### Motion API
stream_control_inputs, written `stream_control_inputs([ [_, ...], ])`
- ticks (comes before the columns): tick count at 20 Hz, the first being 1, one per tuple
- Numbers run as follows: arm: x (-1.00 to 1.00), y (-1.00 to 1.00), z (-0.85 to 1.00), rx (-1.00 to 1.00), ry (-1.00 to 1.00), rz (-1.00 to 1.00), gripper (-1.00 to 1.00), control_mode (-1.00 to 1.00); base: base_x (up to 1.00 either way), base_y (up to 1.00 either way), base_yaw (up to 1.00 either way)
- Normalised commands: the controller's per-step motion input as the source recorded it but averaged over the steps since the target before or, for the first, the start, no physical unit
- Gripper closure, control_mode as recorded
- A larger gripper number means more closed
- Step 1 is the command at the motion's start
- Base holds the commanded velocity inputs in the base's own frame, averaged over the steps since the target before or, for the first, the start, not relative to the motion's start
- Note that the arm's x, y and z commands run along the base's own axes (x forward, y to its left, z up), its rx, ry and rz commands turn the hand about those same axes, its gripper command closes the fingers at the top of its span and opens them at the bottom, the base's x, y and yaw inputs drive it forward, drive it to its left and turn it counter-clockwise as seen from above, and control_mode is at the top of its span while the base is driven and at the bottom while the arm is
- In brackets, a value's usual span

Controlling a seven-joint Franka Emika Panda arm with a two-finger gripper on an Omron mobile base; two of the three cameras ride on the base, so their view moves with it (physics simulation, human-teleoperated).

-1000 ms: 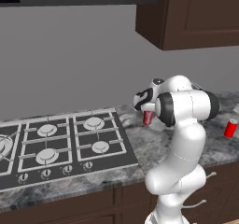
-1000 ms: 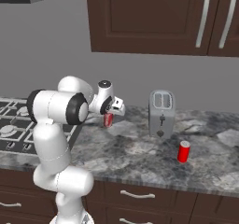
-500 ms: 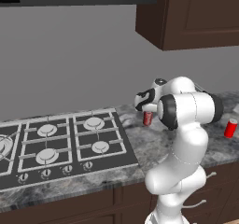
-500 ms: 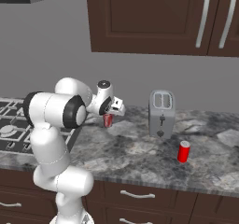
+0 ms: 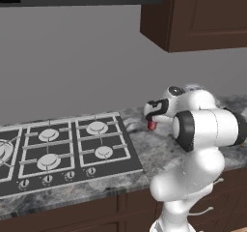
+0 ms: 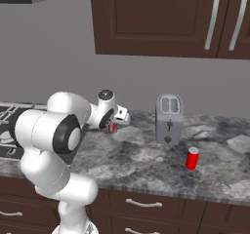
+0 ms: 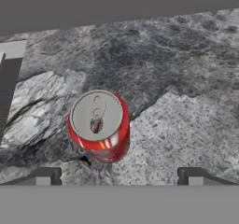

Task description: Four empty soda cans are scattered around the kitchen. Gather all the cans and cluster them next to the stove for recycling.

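A red soda can (image 7: 99, 125) with a silver top stands upright on the grey stone counter, just right of the stove (image 5: 62, 149). My gripper (image 7: 119, 177) hovers over it, open, its fingertips (image 7: 44, 176) spread wide and clear of the can. The base views show the same can (image 5: 152, 125) (image 6: 113, 127) under the hand (image 5: 155, 108) near the back of the counter. A second red can (image 6: 192, 158) stands farther right, in front of the toaster. The stove's dark edge (image 7: 9, 83) lies close to the can.
A silver slot toaster (image 6: 169, 118) stands by the wall to the right of the hand. Dark wall cabinets (image 6: 161, 18) hang above the counter. Bare stone counter (image 6: 146, 160) stretches between the hand and the second can.
The jaws have opened wide and let go of the red can, which now stands free on the counter beside the stove. The second can has not moved.
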Motion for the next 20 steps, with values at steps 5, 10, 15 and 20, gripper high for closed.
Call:
stream_control_inputs([
  [5,-0.42,-0.04,0.37,0.0,-0.03,0.0,-1.0,-1.0,0.0,0.0,0.0],
  [10,-0.53,-0.01,0.46,0.01,0.0,0.0,-1.0,-1.0,0.0,0.0,0.0],
  [15,-0.4,-0.14,0.5,0.05,0.0,0.0,-1.0,-1.0,0.0,0.0,0.0],
  [20,-0.05,-0.15,0.6,0.09,0.07,0.0,-1.0,-1.0,0.0,0.0,0.0],
])
